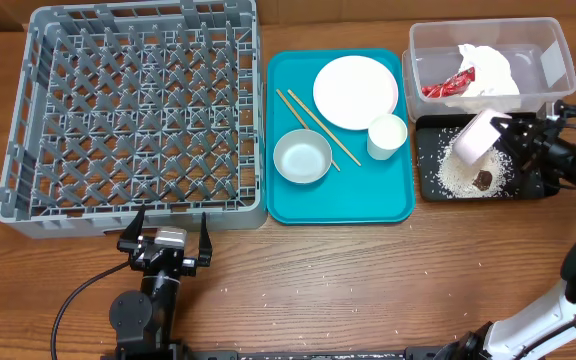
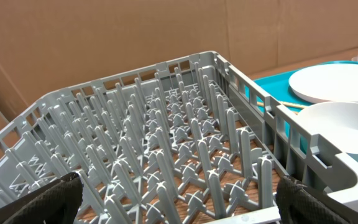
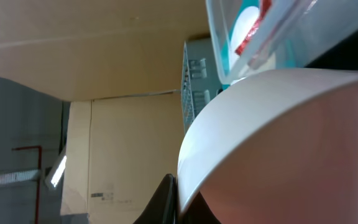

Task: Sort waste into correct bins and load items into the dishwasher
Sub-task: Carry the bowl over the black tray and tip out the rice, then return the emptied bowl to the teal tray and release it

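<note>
My right gripper (image 1: 513, 135) is shut on the rim of the pink bowl (image 1: 476, 138) and holds it tilted above the black tray (image 1: 428, 187), which holds rice (image 1: 458, 175) and a brown lump (image 1: 483, 180). In the right wrist view the bowl (image 3: 291, 143) fills the lower right of the frame, pinched by a finger (image 3: 182, 202). The clear tub (image 1: 558, 50) holds the napkin (image 1: 490, 72) and red wrapper (image 1: 446, 87). The plate (image 1: 355, 92), whitish-grey bowl (image 1: 302, 157), cup (image 1: 387, 136) and chopsticks (image 1: 313, 125) lie on the teal tray. My left gripper (image 1: 171, 215) is open and empty at the front wall of the dish rack (image 1: 28, 120).
The teal tray (image 1: 368, 205) lies between the rack and the bins. A few rice grains are scattered on the wooden table near the front edge. The left wrist view shows the rack's pegs (image 2: 166, 124), the bowl (image 2: 347, 143) and the plate (image 2: 334, 84). Cardboard stands behind the table.
</note>
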